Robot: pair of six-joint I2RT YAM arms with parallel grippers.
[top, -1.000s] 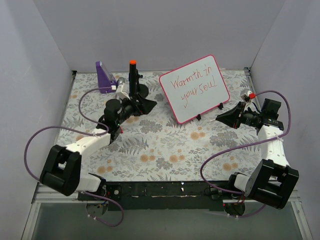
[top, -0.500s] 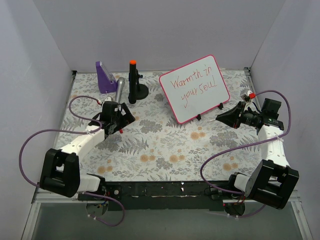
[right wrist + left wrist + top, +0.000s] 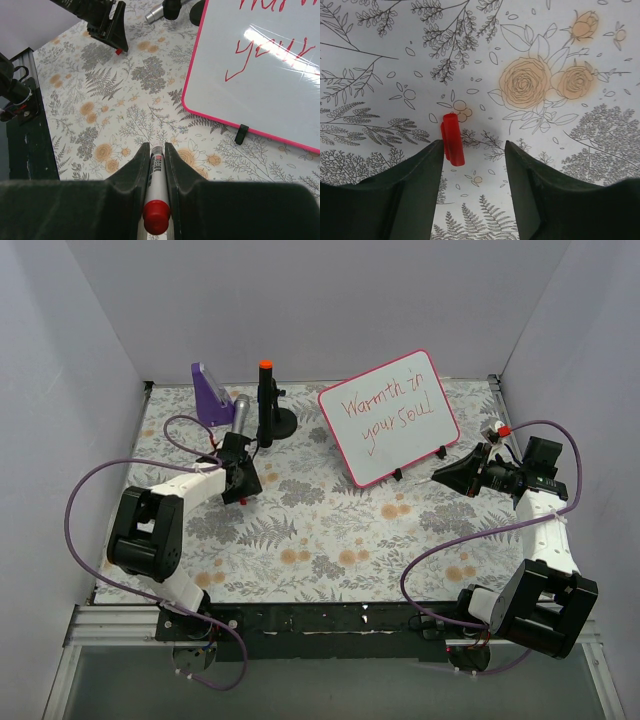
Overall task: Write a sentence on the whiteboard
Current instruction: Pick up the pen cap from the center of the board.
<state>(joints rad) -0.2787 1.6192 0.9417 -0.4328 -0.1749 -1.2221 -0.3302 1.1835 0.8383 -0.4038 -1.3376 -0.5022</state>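
The whiteboard [image 3: 392, 458] stands on the flowered table [image 3: 330, 540], leaning back on its small black feet, and its pink-red frame is turned a little, so the right side lies farther back. On its white face the sentence [image 3: 388, 412] is written in thin red script in two lines, "Warmth in" above and "your soul" below. The right gripper [image 3: 440, 476] hangs just off the near right corner of the whiteboard, not touching it, and points toward the board's lower edge. Its jaws are closed on a marker [image 3: 154, 182], which lies along the gap between the fingers with its round red end toward the wrist camera. The left gripper [image 3: 243, 485] is well to the left of the whiteboard, low over the table. Its jaws stand apart, and a small red piece [image 3: 452, 146] sits against the inner side of one finger [image 3: 422, 175]; whether it is held I cannot tell. Farther left of the whiteboard, toward the back wall, are a black stand with an orange top [image 3: 266, 400], a silver cylinder [image 3: 240, 412] and a purple block [image 3: 208, 395].
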